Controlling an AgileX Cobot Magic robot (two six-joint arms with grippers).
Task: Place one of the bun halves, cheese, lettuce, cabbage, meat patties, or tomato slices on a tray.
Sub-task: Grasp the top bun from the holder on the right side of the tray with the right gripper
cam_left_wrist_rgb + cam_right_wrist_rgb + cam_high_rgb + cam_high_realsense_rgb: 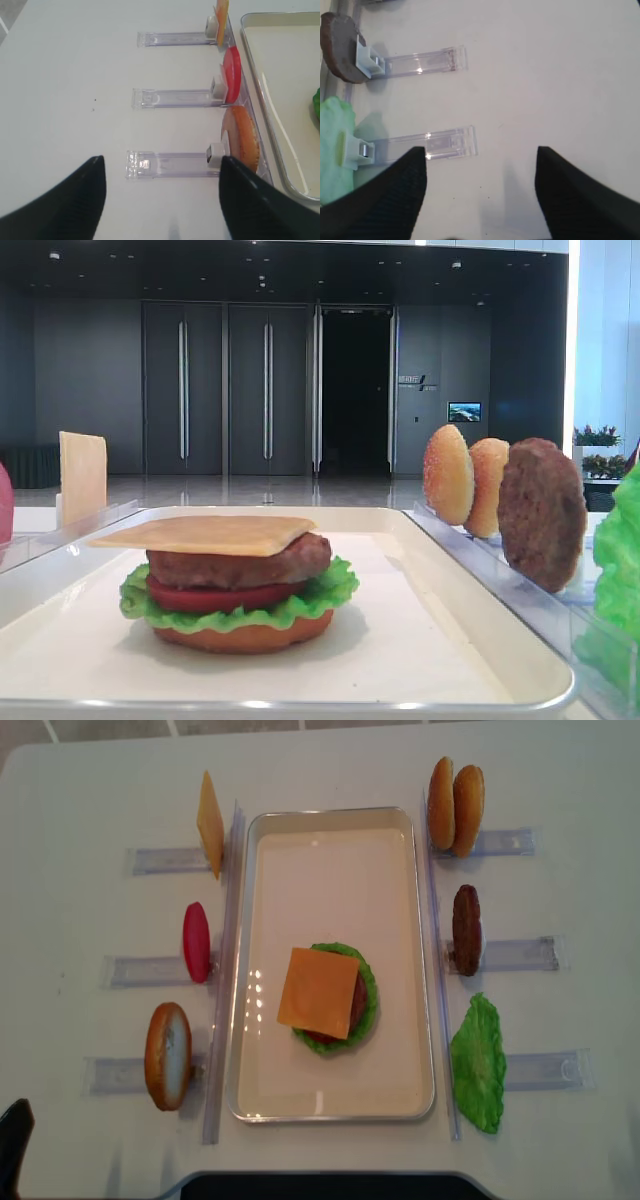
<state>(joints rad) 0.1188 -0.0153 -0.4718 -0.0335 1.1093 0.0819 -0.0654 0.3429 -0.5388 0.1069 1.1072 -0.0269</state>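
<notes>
**Burger stack waits for its seeded top**

Nearest the exterior camera sits the tray (500,640), white with a glossy raised rim, carrying a stack: flat bun bottom (243,635), lettuce (330,590), tomato slice (215,597), meat patty (240,565) and a cheese (205,533) square on top, slightly askew.

Beside the tray on the right, a spare lettuce leaf (478,1063) lies against a clear rack (545,1070), then a second patty (466,928) stands on edge. Farthest back on that side stand the bun halves (455,805), two seeded domes upright and touching each other. On the left stand another bun half (167,1055), a tomato slice (196,941) and a cheese slice (210,824).

The right claw (482,192) hangs over bare tabletop (560,75) with its jaws spread wide and nothing between them. The left claw (162,195) is likewise wide apart and empty, just short of the near left rack (170,164).

Judging from the stack, a domed top is the likely next piece. It looks light and fairly stiff, smooth enough to slip; pinching it across its rim, flat face to dome, should hold best. Setting it on the loose cheese could shift that slice.
</notes>
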